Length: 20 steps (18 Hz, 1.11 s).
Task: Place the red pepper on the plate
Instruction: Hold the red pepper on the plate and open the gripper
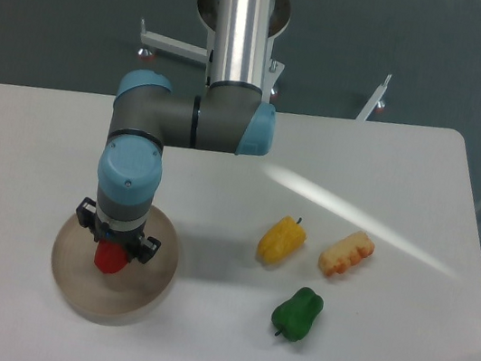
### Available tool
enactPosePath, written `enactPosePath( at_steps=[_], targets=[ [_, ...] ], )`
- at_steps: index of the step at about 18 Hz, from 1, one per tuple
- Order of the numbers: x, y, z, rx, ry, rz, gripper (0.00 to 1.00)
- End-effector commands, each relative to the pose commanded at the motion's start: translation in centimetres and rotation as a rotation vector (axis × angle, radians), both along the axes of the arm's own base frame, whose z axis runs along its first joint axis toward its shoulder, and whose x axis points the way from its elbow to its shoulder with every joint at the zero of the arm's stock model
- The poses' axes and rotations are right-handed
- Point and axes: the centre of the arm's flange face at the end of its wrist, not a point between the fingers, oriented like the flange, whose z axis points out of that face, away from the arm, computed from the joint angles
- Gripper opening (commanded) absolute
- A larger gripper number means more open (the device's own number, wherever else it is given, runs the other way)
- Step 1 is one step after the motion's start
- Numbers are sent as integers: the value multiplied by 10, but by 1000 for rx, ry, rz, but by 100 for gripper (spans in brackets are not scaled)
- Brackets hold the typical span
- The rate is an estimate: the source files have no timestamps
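Gripper (112,256) points straight down over the plate (148,290), jaws closed on the red pepper (110,259). Only the pepper's lower part shows below the wrist; the fingers are mostly hidden by the arm body, so the jaw gap can't be read beyond being as narrow as the pepper. Can't tell whether the pepper touches the plate surface or hangs just above it.

Red pepper: glossy, smooth, rounded, bright red. Stem not visible.

Plate: round, flat, matte beige-tan, low rim, far wider than the pepper. It sits near the front-left corner of the tabletop (389,167). Pepper is over the plate's middle, slightly toward the left.

Arm: blue plastic joint caps, grey housings, polished metal tube running up out of the top of the view.

Tabletop: white, smooth, rounded corners, a bright streak of reflected light across the right half.

Other items, all right of centre, well apart from the plate:
- yellow pepper (281,240): glossy, lobed, lying on its side.
- orange-yellow ridged piece (346,253): elongated, bumpy surface, just beside the yellow pepper on the side toward the right edge.
- green pepper (296,313): glossy, dark green, lobed, short stem, nearer the front edge than the other two.
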Motion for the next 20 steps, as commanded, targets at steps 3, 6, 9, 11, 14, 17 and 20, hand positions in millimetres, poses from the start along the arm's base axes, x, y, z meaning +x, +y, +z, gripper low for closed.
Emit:
enactPosePath(
  at_steps=[3,6,9,11,14,17,20],
  targets=[
    [0,0,-1,-1,0,-2,53],
    [0,0,-4,-4,0,-3,54],
    [1,1,-5,-2,2,-11,54],
    [0,1,-6,2,4,-20,54],
    [1,1,-8,-1,3,-20,55],
    [0,2,-8,4,4,-23,55],
    [0,2,-11,8,6,-26,57]
  ],
)
